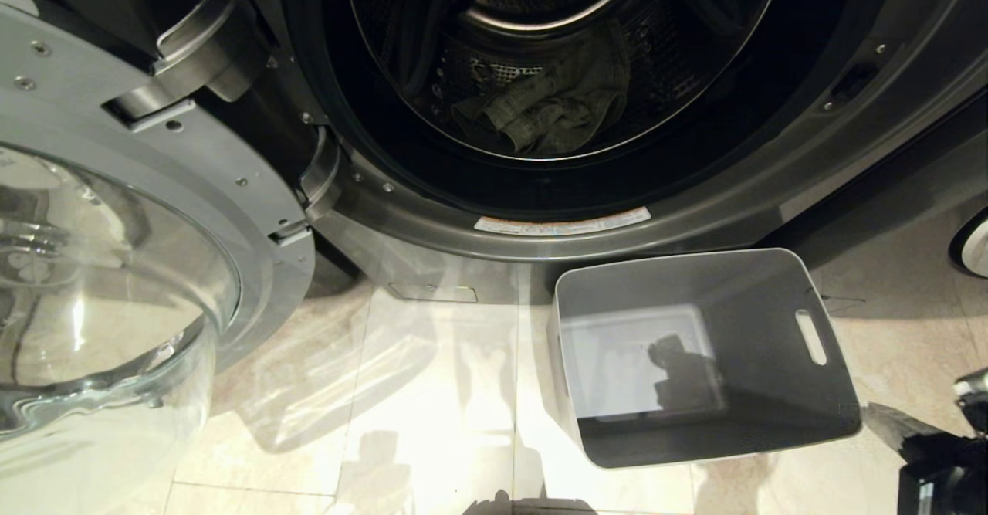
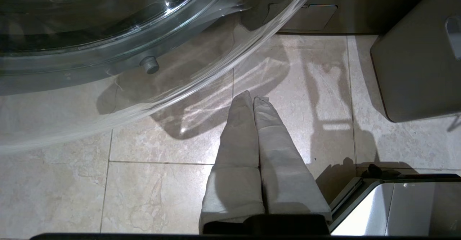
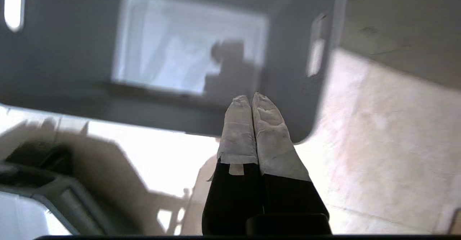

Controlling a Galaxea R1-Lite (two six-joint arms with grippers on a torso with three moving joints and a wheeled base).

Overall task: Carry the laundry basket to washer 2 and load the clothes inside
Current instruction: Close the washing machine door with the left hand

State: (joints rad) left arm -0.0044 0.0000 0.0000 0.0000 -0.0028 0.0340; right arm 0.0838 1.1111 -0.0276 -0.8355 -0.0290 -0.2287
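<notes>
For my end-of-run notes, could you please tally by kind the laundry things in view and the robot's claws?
Washer with door open: 1, the washer and its glass door.
Laundry basket: 1, the laundry basket on the floor, nothing in it.
Clothes: 1, the clothes in the drum.
Claws: 2, left claw, right claw, both shut, holding nothing.
Total: 5.

Head view: we get only the edge of the right arm (image 1: 945, 453), cut off bottom right. Washer door (image 1: 116, 268) cropped left. Right wrist view blurs the laundry basket (image 3: 65, 53).
</notes>
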